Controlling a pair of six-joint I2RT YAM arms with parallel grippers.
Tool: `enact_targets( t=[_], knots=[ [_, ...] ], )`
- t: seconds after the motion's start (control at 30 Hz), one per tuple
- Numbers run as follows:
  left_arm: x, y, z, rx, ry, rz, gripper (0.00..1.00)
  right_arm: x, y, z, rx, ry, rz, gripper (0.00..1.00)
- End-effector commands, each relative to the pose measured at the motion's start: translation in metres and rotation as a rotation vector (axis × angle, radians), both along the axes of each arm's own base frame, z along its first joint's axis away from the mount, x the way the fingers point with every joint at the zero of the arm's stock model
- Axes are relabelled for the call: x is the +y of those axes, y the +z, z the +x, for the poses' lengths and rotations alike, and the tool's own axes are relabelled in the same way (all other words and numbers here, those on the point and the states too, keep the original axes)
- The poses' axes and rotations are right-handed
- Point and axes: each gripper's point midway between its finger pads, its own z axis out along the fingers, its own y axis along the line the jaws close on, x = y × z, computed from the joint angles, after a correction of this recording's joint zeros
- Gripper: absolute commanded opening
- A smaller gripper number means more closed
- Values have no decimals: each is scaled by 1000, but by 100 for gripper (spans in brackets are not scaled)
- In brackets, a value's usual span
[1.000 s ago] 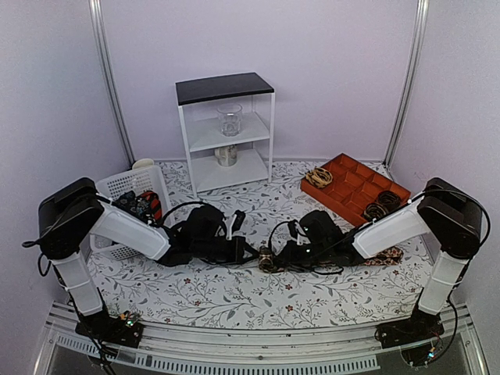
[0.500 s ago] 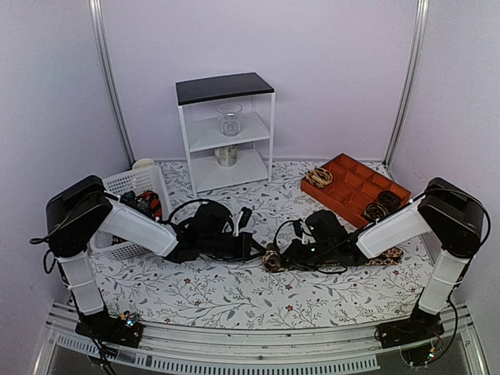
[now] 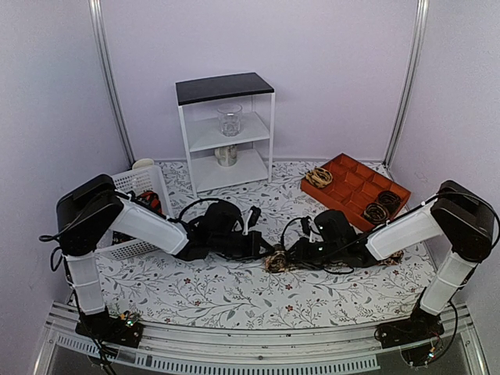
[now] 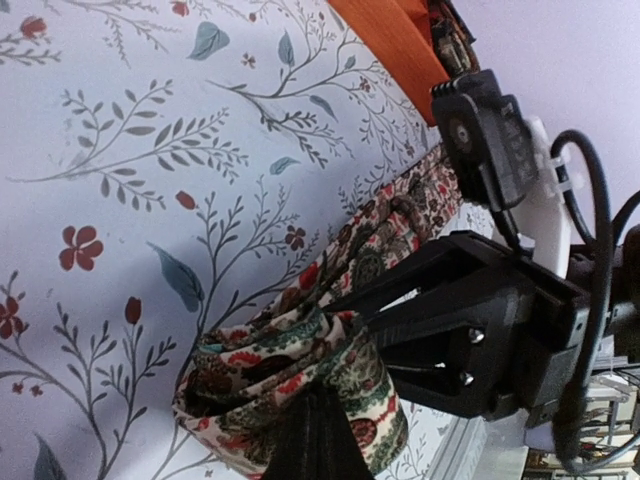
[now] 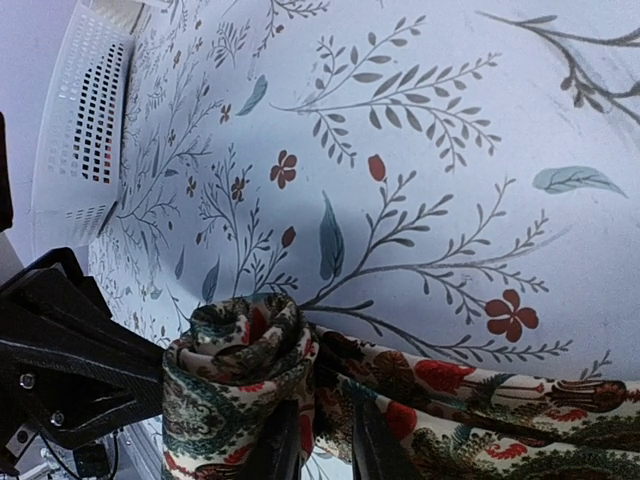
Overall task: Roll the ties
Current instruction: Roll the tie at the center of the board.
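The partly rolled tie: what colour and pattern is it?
The tie is cream paisley-floral with red, green and brown; clearest in the right wrist view.

Both arms stretch low and inward toward each other. The left gripper (image 3: 264,250) and right gripper (image 3: 286,255) nearly meet, each pinched closed on one tie (image 5: 240,370).

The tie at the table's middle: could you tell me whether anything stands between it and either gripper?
Nothing visible does. The left gripper and the right gripper both meet the tie at its rolled end, each pinching the fabric.
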Motion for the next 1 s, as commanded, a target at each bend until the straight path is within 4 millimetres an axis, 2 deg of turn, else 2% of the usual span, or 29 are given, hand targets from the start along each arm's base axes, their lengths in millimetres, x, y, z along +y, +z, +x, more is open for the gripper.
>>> enact_targets(
  t=[0.0,0.17,0.2,0.4,0.6,0.77,0.97],
  knots=[
    [-17,7,0,-13,-24,-11,0,-9,13,6,-43,-44,13,21],
    [-25,13,0,-26,-37,-16,0,-31,14,9,-47,-122,-28,29],
    [-26,-2,-1,-8,-40,7,0,-36,15,10,-50,-137,-32,30],
    [-38,-4,-2,-9,-56,3,0,-48,31,10,-68,-166,-20,41],
    [-47,-4,-1,-12,-67,-8,0,-39,50,7,-99,-120,50,45],
    [-54,1,2,-22,-70,-22,0,-27,36,3,-53,-73,74,46],
    [-54,6,3,-29,-61,-35,0,-20,19,5,-17,-63,69,42]
  ],
)
